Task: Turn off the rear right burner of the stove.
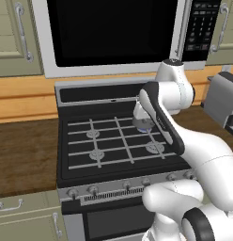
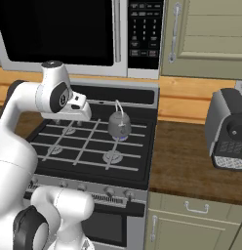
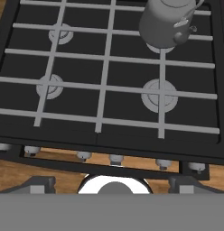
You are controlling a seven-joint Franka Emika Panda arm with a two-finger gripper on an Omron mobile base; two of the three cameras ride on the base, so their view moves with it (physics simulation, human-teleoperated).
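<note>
Your gripper (image 3: 114,180) hangs above the stove (image 2: 137,97), kettle (image 2: 119,124) on the lit rear right burner (image 2: 121,138); jaw state unclear

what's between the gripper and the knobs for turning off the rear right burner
Nothing visible. In the hand view the gripper looks down over the stove, with the knob row just past its fingertips and open space between. The kettle sits back on the rear right burner, away from that path.

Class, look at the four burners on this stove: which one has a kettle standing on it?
The rear right burner, with the grey kettle on it and a blue glow beneath. The other three are bare.
</note>
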